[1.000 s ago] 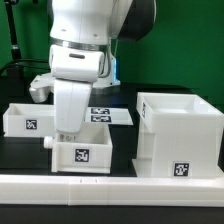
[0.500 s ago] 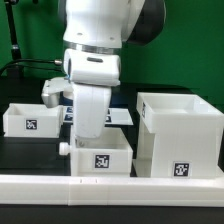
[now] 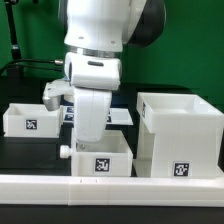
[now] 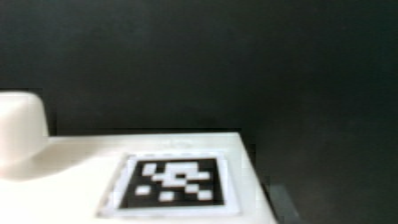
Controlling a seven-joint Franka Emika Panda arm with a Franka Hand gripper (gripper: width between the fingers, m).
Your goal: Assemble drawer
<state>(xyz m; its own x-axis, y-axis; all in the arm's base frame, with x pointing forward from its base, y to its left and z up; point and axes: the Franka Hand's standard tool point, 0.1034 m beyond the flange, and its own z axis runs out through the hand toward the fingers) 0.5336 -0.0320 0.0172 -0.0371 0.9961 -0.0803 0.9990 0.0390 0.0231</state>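
My gripper (image 3: 88, 136) reaches straight down onto the back wall of a small white open-top tray (image 3: 101, 159) at the middle front, and it seems shut on that wall. The fingertips are hidden by the hand and the tray. The tray has a tag on its front and a round knob (image 3: 65, 151) on the side towards the exterior view's left. The large white casing (image 3: 180, 135) stands just to its right, almost touching. A second small tray (image 3: 29, 118) sits at the left. The wrist view shows the held tray's tagged wall (image 4: 178, 183) and knob (image 4: 18, 130); no fingers show there.
A long low white border rail (image 3: 110, 186) runs along the front edge. The marker board (image 3: 122, 117) lies flat behind the arm. The table top (image 4: 214, 60) is black, with a green wall behind.
The arm and the small tray moved together towards the exterior view's right, close to the casing. In the last half second they moved a little towards the front rail.
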